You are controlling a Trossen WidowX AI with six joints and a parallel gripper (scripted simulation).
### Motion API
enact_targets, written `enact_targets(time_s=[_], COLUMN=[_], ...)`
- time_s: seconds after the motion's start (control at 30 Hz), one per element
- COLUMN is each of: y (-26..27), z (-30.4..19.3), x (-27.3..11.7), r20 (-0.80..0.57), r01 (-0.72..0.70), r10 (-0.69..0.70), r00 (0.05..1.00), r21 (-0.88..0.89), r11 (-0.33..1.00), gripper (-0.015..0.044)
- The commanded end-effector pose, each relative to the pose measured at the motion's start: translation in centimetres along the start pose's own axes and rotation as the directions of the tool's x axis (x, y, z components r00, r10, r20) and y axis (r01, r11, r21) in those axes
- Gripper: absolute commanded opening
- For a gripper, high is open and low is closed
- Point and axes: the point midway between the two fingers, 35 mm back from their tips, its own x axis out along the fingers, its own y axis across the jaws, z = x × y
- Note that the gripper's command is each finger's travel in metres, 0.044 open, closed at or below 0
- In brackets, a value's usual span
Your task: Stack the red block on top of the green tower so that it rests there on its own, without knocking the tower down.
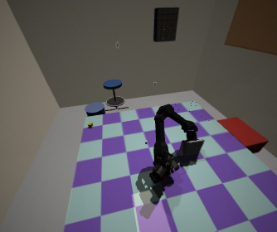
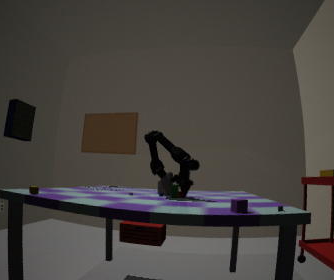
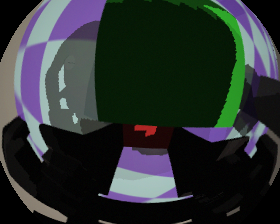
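1. The claw (image 3: 145, 137) is lowered onto the checkered desk (image 1: 109, 166) right in front of the green tower (image 3: 167, 56), which fills most of the wrist view. Any further forward creep is likely to push the tower over, since almost no gap is seen between it and the claw.

2. The red block (image 3: 145, 129) is seen only as a small red sliver between the dark fingers, just below the tower's base. The jaws stand about half closed, and they are judged to be clamped on the red block, though the contact itself is hidden in shadow. If only an edge is caught, the block may slip or twist out on the lift.

3. The red block sits touching or just beside the tower's foot; which of the two cannot be told. A lift that drags the block against the green face could tip the tower.

4. In the exterior view the tower (image 2: 174, 190) and a red patch (image 2: 180, 194) are seen low beside the arm (image 2: 173, 155), so a tall rise is needed before any sideways move. A sideways move made too low would strike the tower's side.

5. A release made off-centre on the top could let the block slide off.
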Motion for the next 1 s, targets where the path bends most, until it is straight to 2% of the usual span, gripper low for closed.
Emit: enact_targets(time_s=[0.0,0.1,0.23,0.27,0.97], y=[0.0,0.0,0.1,0.1,0.0], z=[0.0,0.0,0.0,0.0,-0.2], x=[0.0,0.0,-1.2,-1.7,-11.7], r20=[0.003,0.003,0.002,0.002,-0.003], r01=[-0.001,-0.001,-0.001,-0.001,-0.002], r10=[0.001,0.001,0.001,0.001,0.002], r00=[1.000,1.000,1.000,1.000,1.000], r21=[-0.003,-0.003,-0.003,-0.003,-0.004], r11=[1.000,1.000,1.000,1.000,1.000], gripper=[0.0131,0.0111,0.0006,0.0000,0.0000])
